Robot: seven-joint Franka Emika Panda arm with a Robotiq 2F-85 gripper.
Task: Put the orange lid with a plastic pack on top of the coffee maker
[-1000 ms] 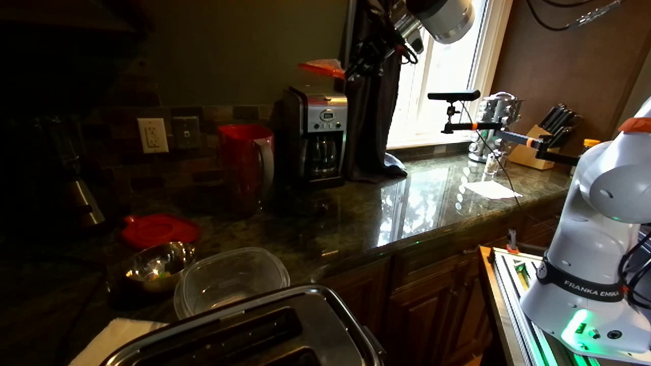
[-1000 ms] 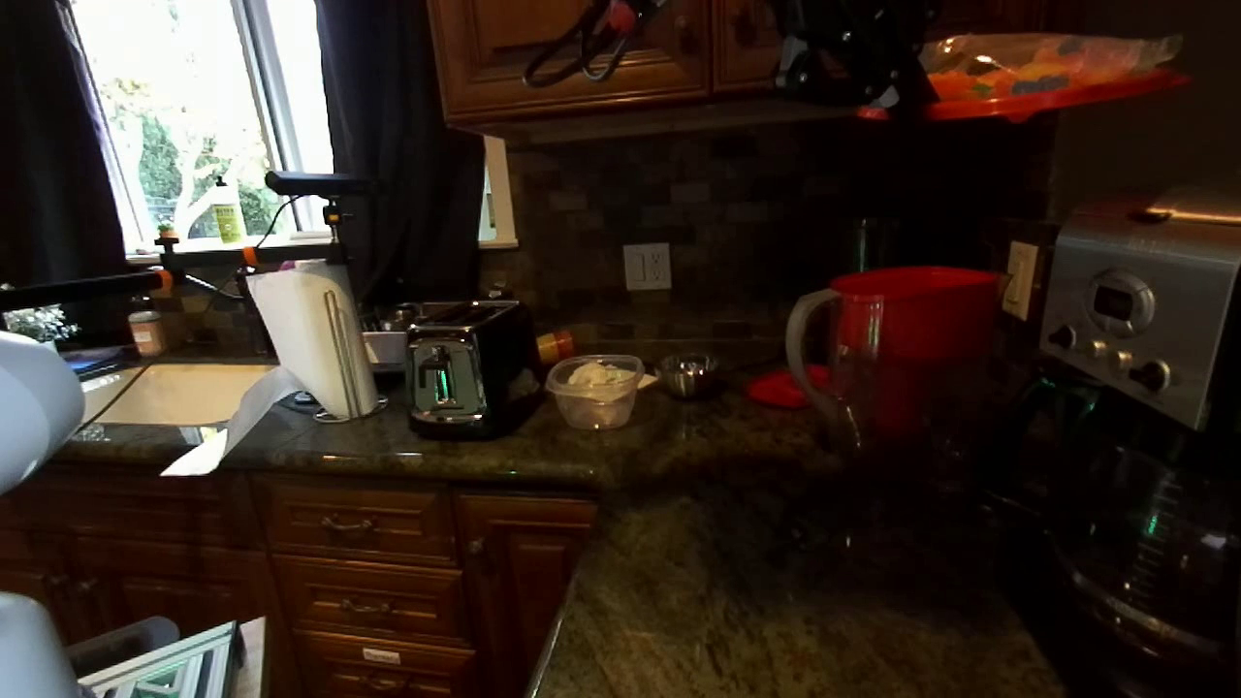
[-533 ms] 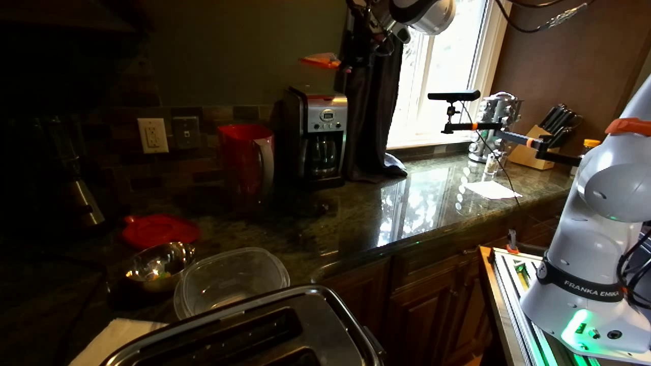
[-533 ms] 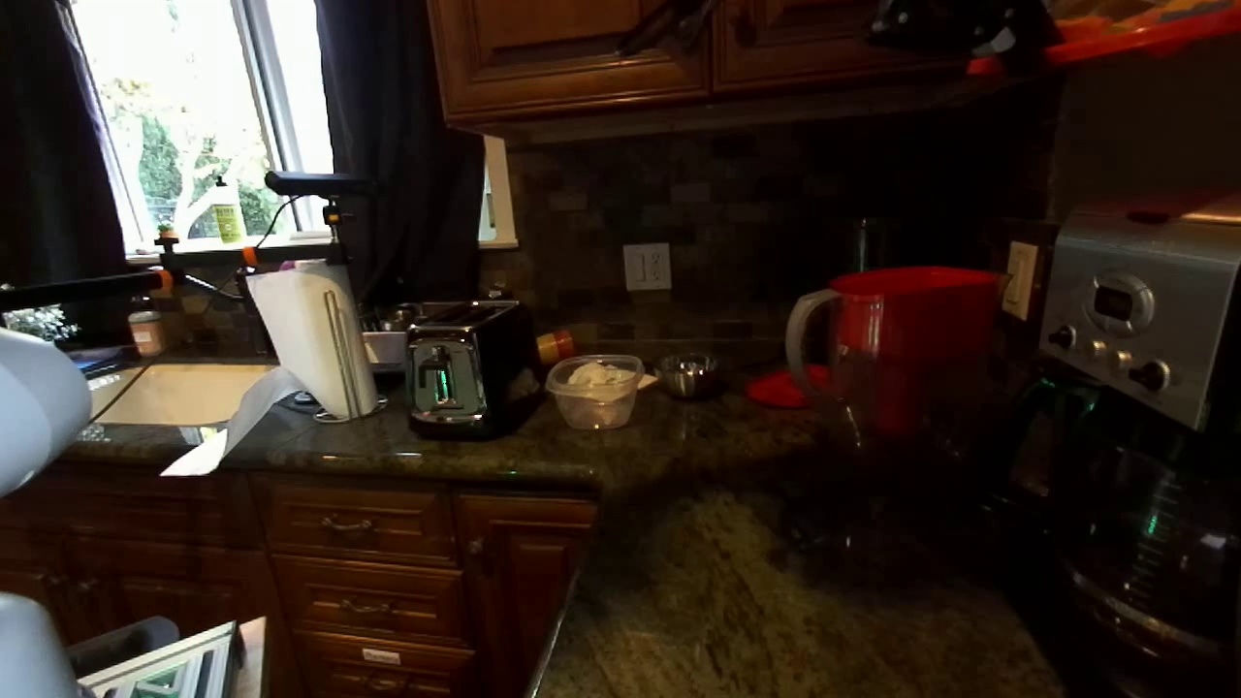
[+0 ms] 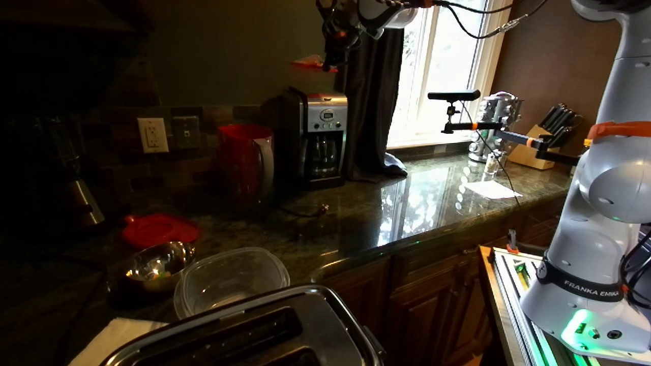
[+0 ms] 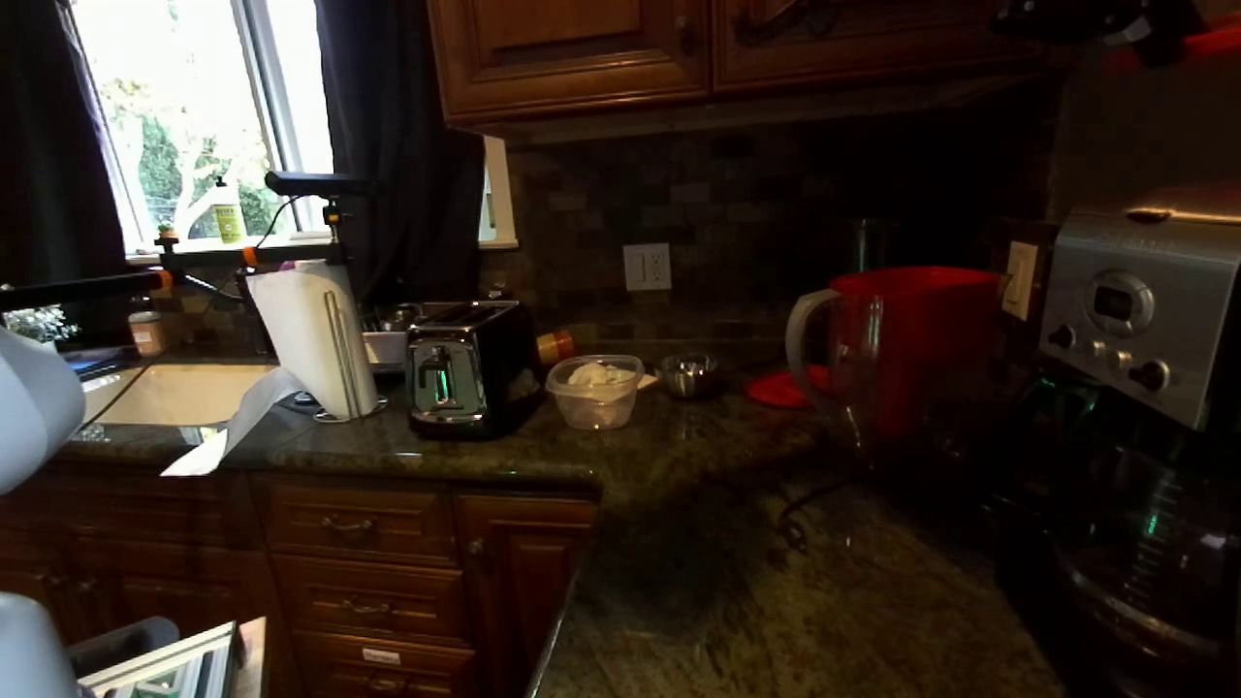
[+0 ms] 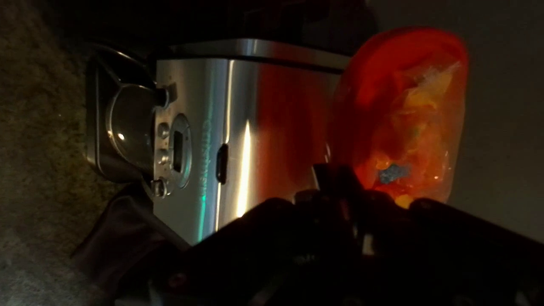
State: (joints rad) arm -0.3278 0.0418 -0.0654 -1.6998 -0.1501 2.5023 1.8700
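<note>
- Standing on a railed stand [image 5: 516,305] beside the mottled, polished stone table [image 6: 727,620], the white arm [image 5: 610,178] extends past the top of an exterior view; its far end hangs high before the dark curtain [image 5: 371,112], the pincer [image 5: 329,66] pointing down, closed on an edge of the orange lid [image 7: 376,72].
- The boxy coffee maker [image 5: 315,127] has a brushed silver front and a dark glass carafe [image 5: 323,158] seated in it; I cannot tell what the carafe holds.
- The slotted toaster [image 6: 475,368] is glossy metal.
- The pitcher [image 6: 911,349], red above with a pale handle, stands just beside the coffee maker.
- The rounded tub [image 6: 596,415] is clear plastic; something pale and crumpled shows in it or through it, I cannot tell which.
- The orange lid, rounded at the corners, is in the air above the coffee maker, apart from it; a red tint spreads over the metal top.
- The steel bowl [image 6: 686,383] near the tub shows a spot of orange and green inside, too small to name.
- The plastic pack [image 7: 425,123], thin and crinkled, lies on the orange lid; yellow and blue patches show in it.
</note>
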